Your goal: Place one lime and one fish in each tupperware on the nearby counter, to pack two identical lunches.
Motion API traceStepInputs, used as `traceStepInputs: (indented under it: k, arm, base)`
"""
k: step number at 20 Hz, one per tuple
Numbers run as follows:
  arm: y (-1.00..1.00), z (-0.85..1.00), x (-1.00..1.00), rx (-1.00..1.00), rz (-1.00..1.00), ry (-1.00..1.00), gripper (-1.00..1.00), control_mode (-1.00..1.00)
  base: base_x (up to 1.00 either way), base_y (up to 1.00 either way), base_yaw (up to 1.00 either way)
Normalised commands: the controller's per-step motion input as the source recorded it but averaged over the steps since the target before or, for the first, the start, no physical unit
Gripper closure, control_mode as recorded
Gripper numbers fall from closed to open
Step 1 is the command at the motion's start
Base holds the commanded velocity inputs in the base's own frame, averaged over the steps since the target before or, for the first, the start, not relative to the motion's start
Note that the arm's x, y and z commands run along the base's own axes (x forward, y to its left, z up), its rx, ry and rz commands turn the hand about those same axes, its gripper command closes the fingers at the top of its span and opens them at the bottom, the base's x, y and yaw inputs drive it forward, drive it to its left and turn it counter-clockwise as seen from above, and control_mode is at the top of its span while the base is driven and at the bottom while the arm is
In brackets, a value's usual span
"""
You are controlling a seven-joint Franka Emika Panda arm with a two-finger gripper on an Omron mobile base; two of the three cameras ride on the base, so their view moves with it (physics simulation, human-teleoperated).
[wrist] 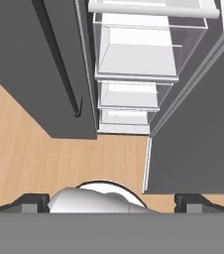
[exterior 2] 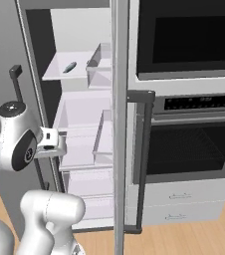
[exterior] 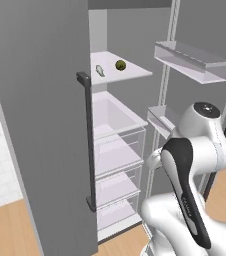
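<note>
- reaching for the lime (exterior: 120, 65) first; it sits beside a pale fish (exterior: 100, 70) on the fridge's upper shelf (exterior: 135, 73).
- my gripper (wrist: 112, 201) hangs low, pointing floorward, jaws wide, holding nothing.
- i should lift, level the wrist, and clear the door bins (exterior: 192, 62).

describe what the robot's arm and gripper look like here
The arm is glossy white, built of rounded, bulbous segments, with a long dark grey-black panel along one link and a dark round cap on top of a joint. No loose cables show. In the hand view, the gripper has two small dark, blocky finger tips.
</note>
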Motion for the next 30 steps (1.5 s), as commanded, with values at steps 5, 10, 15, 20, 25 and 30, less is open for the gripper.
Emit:
traceStepInputs:
  k: [5,10,15,20,25,30]
  arm:
    - [0.0,0.0,0.0,0.0,0.0,0.0,-1.0,1.0]
    - [0.0,0.0,0.0,0.0,0.0,0.0,-1.0,1.0]
    - [0.33,0.34,0.0,-0.09,0.09,-0.25,-1.0,-1.0]
    - [0.14,0.33,0.18,-0.08,0.05,-0.21,-1.0,-1.0]
    - [0.0,0.41,1.0,0.06,-0.15,-0.06,-1.0,-1.0]
    - [0.0,0.95,0.9,0.15,-0.12,-0.11,-1.0,-1.0]
  base:
    - [0.02,0.06,0.0]
    - [0.0,0.0,0.0]
    - [0.0,0.0,0.0]
    - [0.0,0.0,0.0]
    - [0.0,0.0,0.0]
    - [0.0,0.0,0.0]
